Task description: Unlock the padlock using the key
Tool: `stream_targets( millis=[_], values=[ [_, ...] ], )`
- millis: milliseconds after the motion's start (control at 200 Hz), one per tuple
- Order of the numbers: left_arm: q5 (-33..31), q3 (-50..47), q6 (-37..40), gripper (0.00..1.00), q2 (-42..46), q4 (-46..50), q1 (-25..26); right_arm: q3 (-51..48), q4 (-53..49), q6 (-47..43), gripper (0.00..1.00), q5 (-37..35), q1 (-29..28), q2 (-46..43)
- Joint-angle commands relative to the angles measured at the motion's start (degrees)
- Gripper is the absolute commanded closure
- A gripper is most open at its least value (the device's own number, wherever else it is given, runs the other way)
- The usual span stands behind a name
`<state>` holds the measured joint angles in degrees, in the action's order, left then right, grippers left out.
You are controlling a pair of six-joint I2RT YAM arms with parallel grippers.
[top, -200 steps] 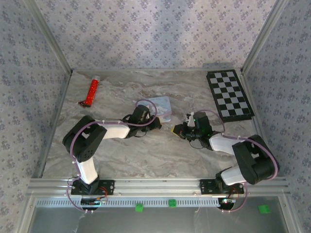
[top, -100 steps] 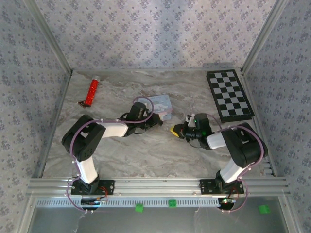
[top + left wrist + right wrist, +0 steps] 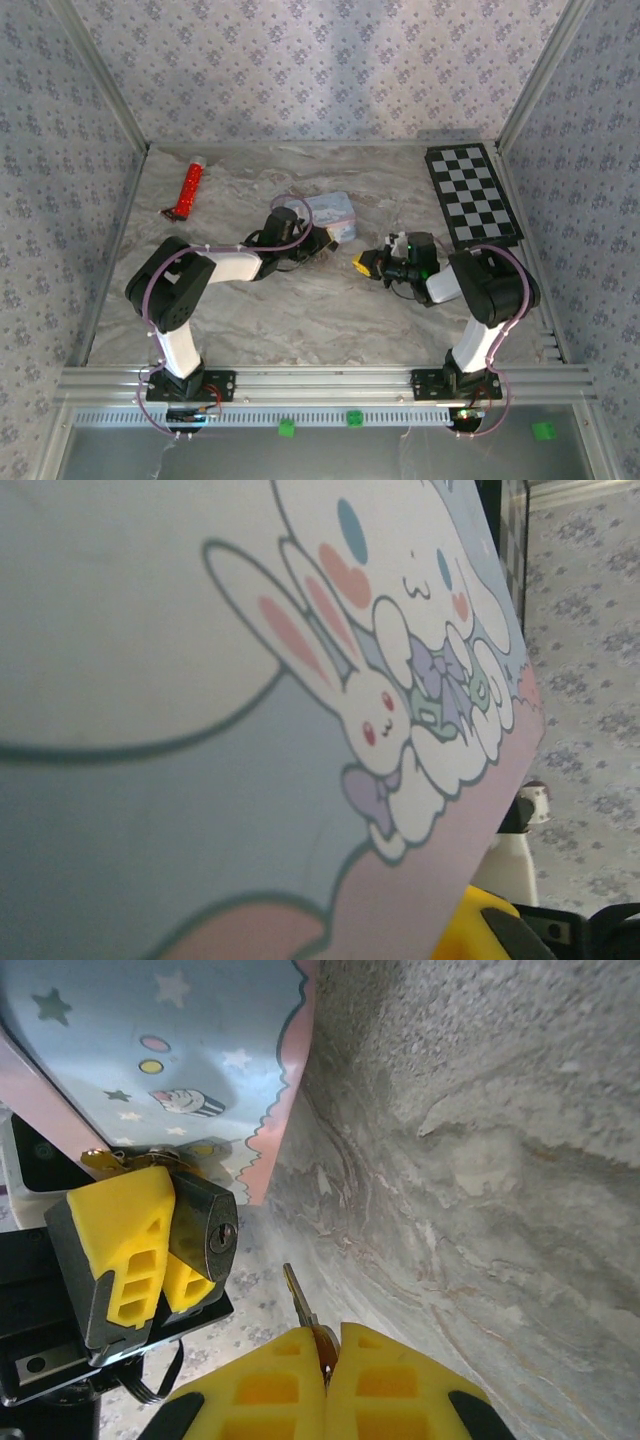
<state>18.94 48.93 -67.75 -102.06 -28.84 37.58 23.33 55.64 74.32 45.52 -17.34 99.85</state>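
In the right wrist view the padlock (image 3: 205,1222), a dark block, is pinched between the yellow fingers of my left gripper (image 3: 165,1250), its keyhole facing the camera. My right gripper (image 3: 325,1334) is shut on the key (image 3: 297,1295). The thin blade sticks out up and to the left, and its tip stops a short gap below and right of the keyhole. From above, the left gripper (image 3: 322,243) and right gripper (image 3: 362,264) face each other mid-table, close together. In the left wrist view the pastel tin hides the left gripper's grip.
The pastel cartoon-print tin (image 3: 331,214) lies right behind the left gripper and looms in the left wrist view (image 3: 250,680). A red tube (image 3: 190,188) lies at the back left. A checkerboard (image 3: 473,195) sits at the back right. Bare marble table (image 3: 300,310) lies toward the front.
The right arm's elbow has swung in and toward the back while its gripper stayed near the same spot. The left gripper has edged back toward the tin.
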Motion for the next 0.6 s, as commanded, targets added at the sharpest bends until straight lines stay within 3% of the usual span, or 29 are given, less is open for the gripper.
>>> stream_targets(
  millis=[0, 365, 595],
  values=[
    [2.75, 0.61, -2.48, 0.87, 2.02, -6.58, -0.23, 0.35, 4.92, 2.11, 1.00, 1.84, -0.06, 0.96],
    [3.12, 1.00, -2.65, 0.88, 2.13, -5.57, -0.41, 2.59, 15.60, 6.11, 1.00, 3.97, 0.22, 6.60],
    [2.83, 0.40, -3.00, 0.88, 2.22, -6.19, -0.54, 3.03, 15.66, 4.45, 1.00, 3.97, -0.10, 7.93]
  ],
)
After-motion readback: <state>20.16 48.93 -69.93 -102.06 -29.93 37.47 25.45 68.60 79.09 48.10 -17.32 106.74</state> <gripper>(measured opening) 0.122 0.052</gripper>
